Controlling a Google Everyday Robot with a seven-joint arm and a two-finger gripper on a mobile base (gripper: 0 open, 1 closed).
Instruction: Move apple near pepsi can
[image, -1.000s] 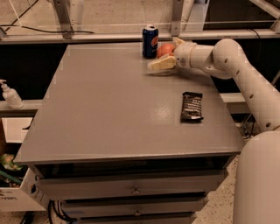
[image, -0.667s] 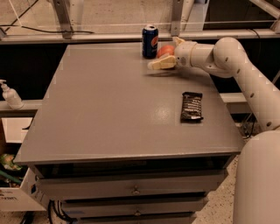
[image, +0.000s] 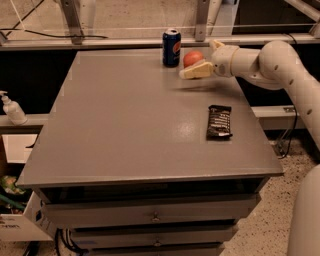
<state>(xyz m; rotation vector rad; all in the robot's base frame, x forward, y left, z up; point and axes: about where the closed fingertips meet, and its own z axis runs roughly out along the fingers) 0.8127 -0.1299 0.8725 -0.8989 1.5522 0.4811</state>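
The dark blue pepsi can (image: 171, 47) stands upright at the far edge of the grey table (image: 125, 125). The orange-red apple (image: 192, 57) sits on the table just right of the can, a small gap apart. My gripper (image: 200, 61) comes in from the right on the white arm (image: 270, 62), at the apple. Its fingers are spread: the near cream finger (image: 196, 72) lies in front of the apple and the far one (image: 216, 45) shows behind it to the right. The gripper is open around the apple's right side.
A flat black snack bar wrapper (image: 219, 121) lies on the right half of the table. A white soap bottle (image: 12, 108) stands on a ledge at the left. Metal frame posts (image: 202, 20) rise behind the table. Drawers (image: 155, 215) are below the front edge.
The gripper has drawn back a little to the right, and more of the apple shows beside the can. The can and wrapper have not moved.
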